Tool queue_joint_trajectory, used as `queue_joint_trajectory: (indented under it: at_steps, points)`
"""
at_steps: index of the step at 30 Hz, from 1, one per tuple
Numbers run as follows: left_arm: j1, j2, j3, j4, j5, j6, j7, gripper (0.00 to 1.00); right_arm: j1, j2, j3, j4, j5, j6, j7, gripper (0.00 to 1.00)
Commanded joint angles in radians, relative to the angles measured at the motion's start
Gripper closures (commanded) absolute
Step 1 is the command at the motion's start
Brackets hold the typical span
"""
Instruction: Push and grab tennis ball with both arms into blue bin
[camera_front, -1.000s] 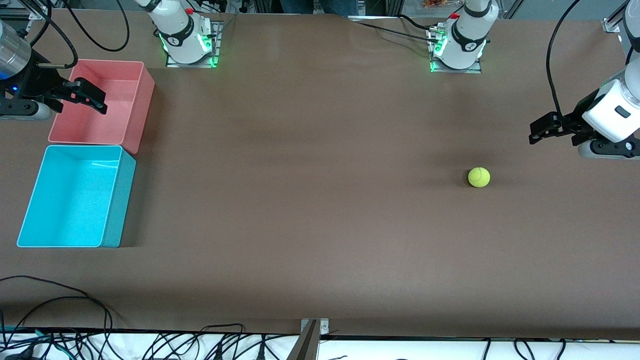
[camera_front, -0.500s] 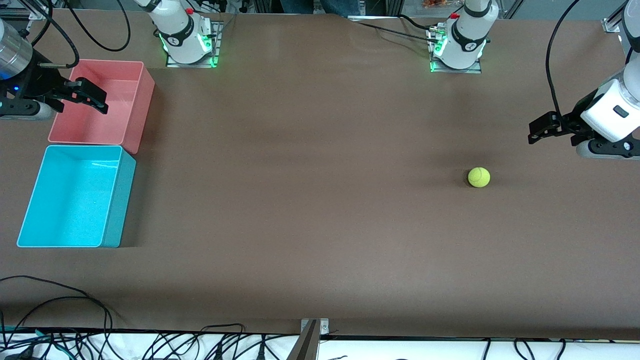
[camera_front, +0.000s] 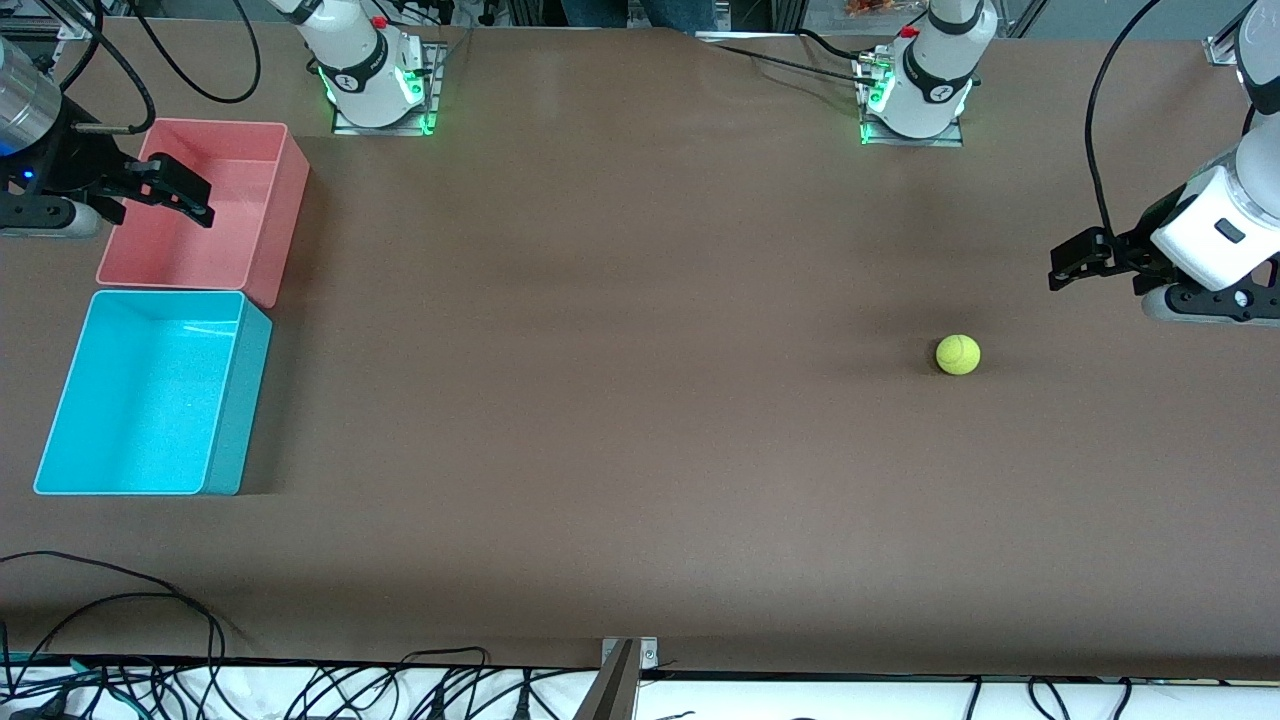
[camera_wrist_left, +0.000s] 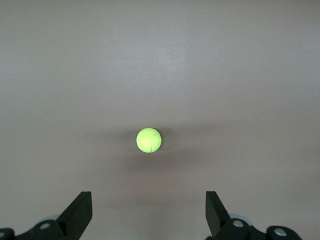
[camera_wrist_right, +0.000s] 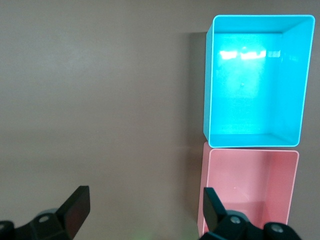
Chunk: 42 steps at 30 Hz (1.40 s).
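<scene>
The tennis ball (camera_front: 958, 354) lies on the brown table toward the left arm's end, apart from both grippers. It also shows in the left wrist view (camera_wrist_left: 149, 140), ahead of the fingers. My left gripper (camera_front: 1060, 270) is open and empty, up over bare table beside the ball; it shows as two spread fingertips in its wrist view (camera_wrist_left: 148, 212). The blue bin (camera_front: 240, 410) stands at the right arm's end, empty, and shows in the right wrist view (camera_wrist_right: 207, 85). My right gripper (camera_front: 195, 205) is open and empty over the pink bin's edge, as its wrist view (camera_wrist_right: 145, 210) shows.
A pink-red bin (camera_front: 285, 220) stands empty against the blue bin, farther from the front camera; it also shows in the right wrist view (camera_wrist_right: 202, 195). Cables lie along the table's near edge (camera_front: 300, 660). The two arm bases (camera_front: 370, 80) stand at the back.
My left gripper has shifted a little toward the table's middle. The ball, the bins and the right gripper have not visibly moved.
</scene>
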<state>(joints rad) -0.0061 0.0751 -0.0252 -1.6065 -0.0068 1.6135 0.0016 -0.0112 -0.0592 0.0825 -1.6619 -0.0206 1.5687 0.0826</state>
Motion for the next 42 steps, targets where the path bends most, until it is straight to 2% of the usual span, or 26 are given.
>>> queue_joint_trajectory:
  at_steps: [1, 42]
  points:
    - [0.003, -0.008, 0.002, -0.012, -0.015, 0.009, 0.017, 0.0, -0.003, 0.019, -0.003, 0.027, 0.018, -0.012, 0.017, 0.0]
    - [0.021, 0.009, 0.01, 0.005, -0.024, 0.006, 0.026, 0.0, -0.003, 0.032, -0.003, 0.048, 0.013, -0.015, 0.019, 0.0]
